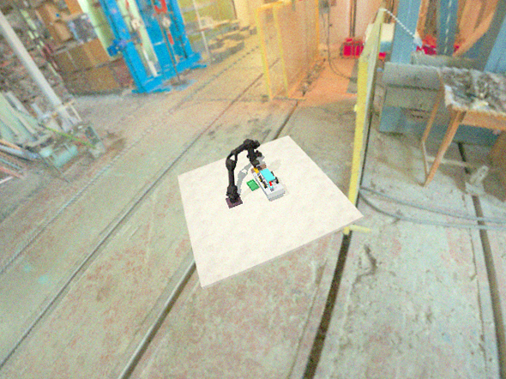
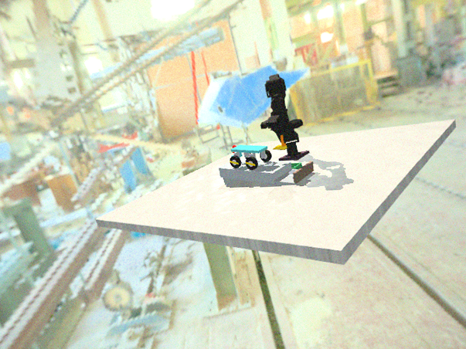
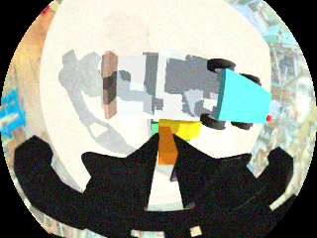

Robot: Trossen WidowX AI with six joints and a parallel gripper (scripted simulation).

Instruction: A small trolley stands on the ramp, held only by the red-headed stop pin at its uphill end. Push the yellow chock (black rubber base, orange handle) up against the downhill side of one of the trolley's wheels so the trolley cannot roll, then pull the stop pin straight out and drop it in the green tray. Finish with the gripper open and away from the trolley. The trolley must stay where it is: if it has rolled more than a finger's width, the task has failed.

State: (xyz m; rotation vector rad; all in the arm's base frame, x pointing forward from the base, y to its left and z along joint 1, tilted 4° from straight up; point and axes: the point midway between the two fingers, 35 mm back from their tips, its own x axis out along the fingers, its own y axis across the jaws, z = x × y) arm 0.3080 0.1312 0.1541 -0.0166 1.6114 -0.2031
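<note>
Behind tool [image 1: 256, 165] [image 2: 281, 137] [image 3: 164, 137], green tray [image 1: 253, 185] [image 2: 296, 165] [image 3: 155, 128] mostly hidden in wrist view.

Yellow chock [image 1: 256, 170] [image 2: 280, 147] [image 3: 186, 130], orange handle upright, aloft; turquoise-topped trolley [image 1: 267, 174] [image 2: 249, 148] [image 3: 244, 99] on ramp [image 1: 276, 193] [image 2: 245, 177] [image 3: 175, 106].

The top view looks steeply down from high and well back, taking in all four corners of the pale table [image 1: 274, 235] [image 2: 266, 211] with floor around it. The exterior view sits lower — a slanting look across the table, one near corner pointing toward it. The wrist view is closest, facing down past the gripper [image 1: 257, 164] [image 2: 286, 140] [image 3: 165, 149]; all three share the trolley [image 1: 267, 174] [image 2: 249, 148] [image 3: 243, 96] and ramp [image 1: 275, 193] [image 2: 245, 178] [image 3: 180, 111].
</note>
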